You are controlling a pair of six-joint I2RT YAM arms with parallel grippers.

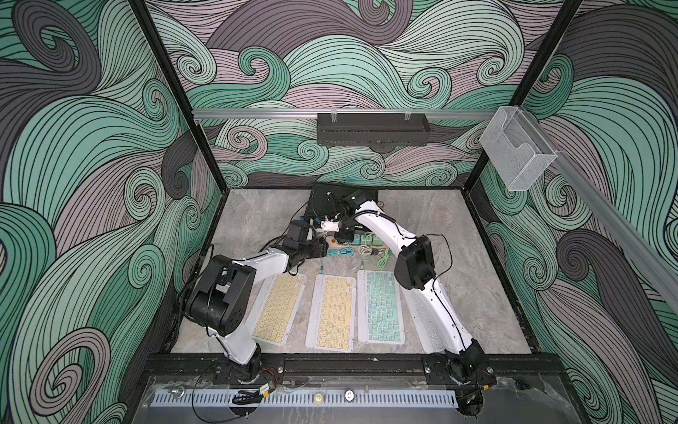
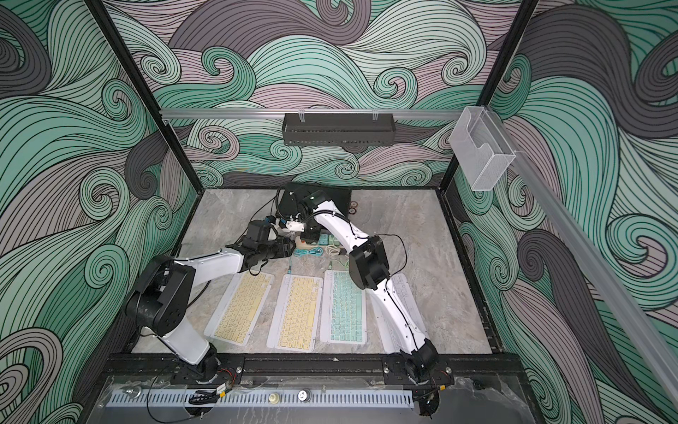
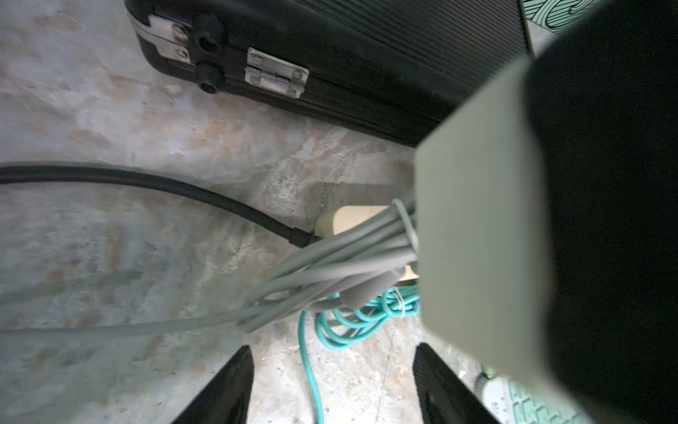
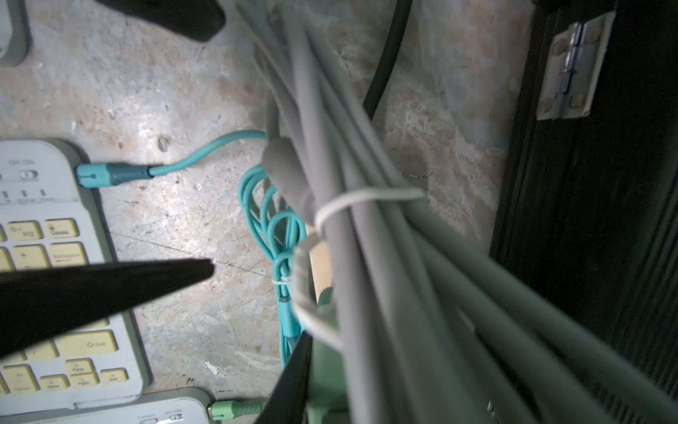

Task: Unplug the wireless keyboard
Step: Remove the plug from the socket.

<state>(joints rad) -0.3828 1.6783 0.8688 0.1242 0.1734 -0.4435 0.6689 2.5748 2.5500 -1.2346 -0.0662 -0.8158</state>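
Observation:
Several wireless keyboards lie in a row: two yellow (image 1: 279,308) (image 1: 332,312), one teal (image 1: 379,306), and a white one (image 1: 425,323) partly under my right arm. A teal cable (image 4: 205,154) is plugged into a yellow keyboard (image 4: 55,257). Behind them lies the power strip (image 3: 348,220). My right gripper (image 4: 326,367) (image 1: 345,236) is shut on a sage-green charger (image 4: 323,370) with a tied grey cable bundle (image 4: 367,227) hanging from it; its second finger is hidden. Beside the teal cable's coil (image 3: 348,326), my left gripper (image 3: 332,352) (image 1: 324,247) is open and holds nothing.
A black case (image 1: 323,202) stands close behind the power strip, and a black cord (image 3: 146,183) runs into the strip's end. More green chargers (image 1: 367,240) and pale cable coils (image 1: 370,253) crowd the strip. A green plug (image 4: 234,409) sits in another keyboard.

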